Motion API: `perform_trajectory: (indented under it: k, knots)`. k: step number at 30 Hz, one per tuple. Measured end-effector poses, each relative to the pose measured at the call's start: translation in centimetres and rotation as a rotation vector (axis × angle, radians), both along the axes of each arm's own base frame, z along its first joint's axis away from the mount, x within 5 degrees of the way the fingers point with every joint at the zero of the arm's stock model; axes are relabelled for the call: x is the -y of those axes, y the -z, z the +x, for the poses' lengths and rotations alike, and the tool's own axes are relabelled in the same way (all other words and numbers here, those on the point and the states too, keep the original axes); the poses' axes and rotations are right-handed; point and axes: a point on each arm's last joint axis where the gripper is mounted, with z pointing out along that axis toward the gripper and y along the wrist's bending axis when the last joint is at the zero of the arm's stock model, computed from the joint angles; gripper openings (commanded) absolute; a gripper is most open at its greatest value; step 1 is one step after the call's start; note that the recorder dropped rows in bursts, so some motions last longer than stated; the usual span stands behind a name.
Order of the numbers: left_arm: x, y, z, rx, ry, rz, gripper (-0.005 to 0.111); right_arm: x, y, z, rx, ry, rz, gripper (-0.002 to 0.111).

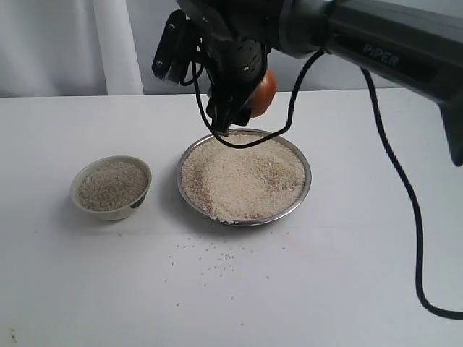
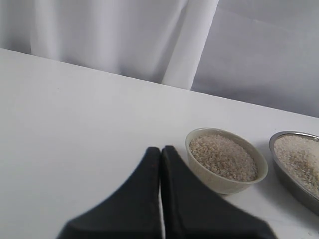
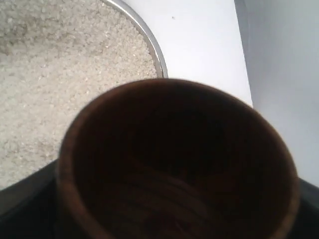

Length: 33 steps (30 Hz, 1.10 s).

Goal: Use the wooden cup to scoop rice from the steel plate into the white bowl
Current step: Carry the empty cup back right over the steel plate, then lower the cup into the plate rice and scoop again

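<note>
My right gripper (image 1: 242,108) is shut on the wooden cup (image 1: 262,92), holding it in the air over the far rim of the steel plate (image 1: 307,177). The plate holds a broad layer of rice (image 1: 242,177). In the right wrist view the cup (image 3: 149,89) fills most of the picture, its inside dark with no grains showing, above the rice (image 3: 60,74) and the plate's rim (image 3: 149,37). The white bowl (image 1: 108,213) stands left of the plate, filled with rice. My left gripper (image 2: 160,149) is shut and empty, near the bowl (image 2: 219,181); the exterior view does not show it.
Loose grains (image 1: 210,260) lie scattered on the white table in front of the plate. A black cable (image 1: 405,210) hangs from the right arm down to the table at the right. A pale curtain backs the table's far edge.
</note>
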Motion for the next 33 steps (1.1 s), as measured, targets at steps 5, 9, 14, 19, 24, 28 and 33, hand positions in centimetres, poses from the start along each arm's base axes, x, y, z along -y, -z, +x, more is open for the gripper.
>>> perform_trajectory:
  k: [5,9,14,19,24,28,33]
  knots:
    - [0.0,0.0,0.0,0.000,0.000,0.000,0.000,-0.2,2.5,1.0,-0.013,-0.092,-0.151,0.000]
    - [0.0,0.0,0.0,0.000,0.000,0.000,0.000,-0.5,5.2,1.9,-0.033,-0.150,-0.278,0.000]
    - [0.0,0.0,0.0,0.000,0.000,0.000,0.000,-0.5,7.0,2.6,-0.044,-0.231,-0.412,0.000]
    - [0.0,0.0,0.0,0.000,0.000,0.000,0.000,-0.4,7.9,3.1,-0.038,-0.289,-0.523,0.000]
    - [0.0,0.0,0.0,0.000,0.000,0.000,0.000,0.3,9.2,3.1,-0.071,-0.334,-0.617,0.000]
    - [0.0,0.0,0.0,0.000,0.000,0.000,0.000,1.5,10.4,3.3,-0.103,-0.338,-0.676,0.000]
    - [0.0,0.0,0.0,0.000,0.000,0.000,0.000,2.4,11.4,3.7,-0.113,-0.330,-0.733,0.000]
